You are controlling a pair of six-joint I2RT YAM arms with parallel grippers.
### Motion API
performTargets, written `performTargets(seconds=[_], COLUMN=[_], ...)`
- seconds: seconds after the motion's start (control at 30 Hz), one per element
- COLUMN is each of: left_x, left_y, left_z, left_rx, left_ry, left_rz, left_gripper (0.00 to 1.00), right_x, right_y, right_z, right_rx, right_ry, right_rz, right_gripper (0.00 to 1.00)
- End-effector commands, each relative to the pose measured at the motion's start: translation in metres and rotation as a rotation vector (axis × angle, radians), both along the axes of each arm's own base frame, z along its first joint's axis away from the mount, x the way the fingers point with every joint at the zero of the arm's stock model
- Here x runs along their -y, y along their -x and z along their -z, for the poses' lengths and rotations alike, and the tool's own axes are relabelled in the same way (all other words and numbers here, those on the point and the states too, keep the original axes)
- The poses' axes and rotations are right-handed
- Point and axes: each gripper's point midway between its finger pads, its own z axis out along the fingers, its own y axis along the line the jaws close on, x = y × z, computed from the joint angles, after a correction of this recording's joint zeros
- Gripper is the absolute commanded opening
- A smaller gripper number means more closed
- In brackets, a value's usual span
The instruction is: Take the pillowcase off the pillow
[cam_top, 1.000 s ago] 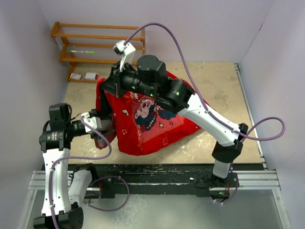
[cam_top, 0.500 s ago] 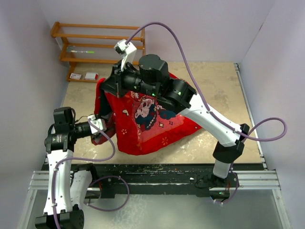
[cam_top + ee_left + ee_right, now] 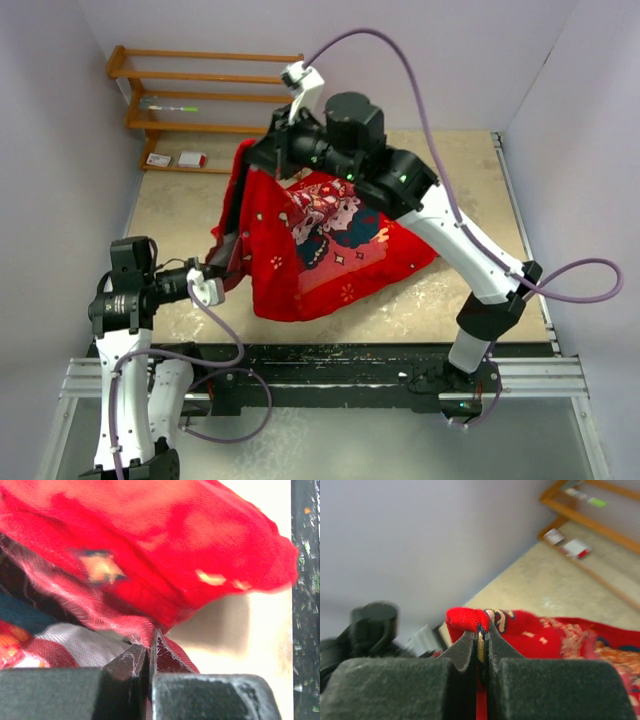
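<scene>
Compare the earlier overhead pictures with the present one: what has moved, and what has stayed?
The right gripper, shut on an edge of the pillowcase, has moved away from the bases and to the right, drawing the red cloth with it. The left gripper, now shut on another edge, has barely moved sideways. The wooden rack at the back wall stayed put.

Plain pale lilac-white walls [image 3: 430, 60] on 3 sides, soft even light. Work surface [image 3: 480, 170] is mottled beige, w/ a thin metal strip [image 3: 522, 230] down its right edge, a scuffed black band [image 3: 340, 358] along the near edge & aluminium rails [image 3: 545, 378] in front of that. Far-left corner: low wooden rack [image 3: 200, 55] against the back wall, a green-tipped stick [image 3: 168, 105] lying on it & 2 small white/red cards [image 3: 190, 159] at its foot.
</scene>
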Motion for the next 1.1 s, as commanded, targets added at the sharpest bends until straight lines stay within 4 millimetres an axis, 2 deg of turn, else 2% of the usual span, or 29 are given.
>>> performTargets(seconds=[0.0,0.17,0.3,0.33,0.4,0.43,0.47,0.6,0.67,0.77,0.8,0.83,0.9,0.97,1.07], left_x=[0.001,-0.002,-0.002,-0.001,0.001,0.002,0.004,0.013,0.019,0.015,0.008,0.005,0.004,0.002,-0.005], left_y=[0.022,0.031,0.037,0.039,0.045,0.049,0.052,0.056,0.049,0.016,-0.003,-0.011,-0.019,-0.034,-0.059], left_z=[0.008,0.019,0.021,0.019,0.01,0.006,0.0,-0.039,-0.065,-0.108,-0.138,-0.146,-0.143,-0.137,-0.131], left_rx=[0.103,0.157,0.17,0.174,0.175,0.179,0.182,0.167,0.138,0.097,0.218,0.233,0.221,0.092,0.002], left_ry=[-0.109,-0.186,-0.21,-0.209,-0.203,-0.199,-0.194,-0.087,0.016,0.174,0.223,0.277,0.289,0.315,0.323], left_rz=[0.087,0.129,0.142,0.149,0.157,0.165,0.173,0.159,0.136,-0.013,-0.086,-0.138,-0.135,-0.157,-0.21], left_gripper=[0.0,0.0,0.0,0.08,0.76,0.95,1.0,1.0,0.97,0.92,0.92,0.93,0.94,0.94,0.87], right_x=[0.077,0.088,0.083,0.08,0.074,0.071,0.069,0.055,0.043,0.025,0.019,0.015,0.01,0.004,-0.001], right_y=[-0.024,-0.035,-0.035,-0.035,-0.037,-0.038,-0.038,-0.028,-0.017,0.004,0.011,0.017,0.027,0.036,0.046], right_z=[-0.114,-0.123,-0.117,-0.111,-0.096,-0.088,-0.081,-0.061,-0.047,-0.023,-0.016,-0.007,0.003,0.007,0.02], right_rx=[0.184,0.2,0.184,0.168,0.138,0.125,0.114,0.086,0.062,0.045,0.038,0.026,0.012,0.01,-0.01], right_ry=[-0.272,-0.285,-0.282,-0.276,-0.254,-0.238,-0.226,-0.204,-0.18,-0.125,-0.109,-0.094,-0.083,-0.092,-0.075], right_rz=[0.14,0.162,0.136,0.12,0.107,0.101,0.089,-0.007,-0.077,-0.136,-0.154,-0.164,-0.178,-0.198,-0.222], right_gripper=[0.0,0.0,0.0,0.0,0.0,0.0,0.0,0.0,0.0,0.0,0.0,0.0,0.0,0.0,0.0])
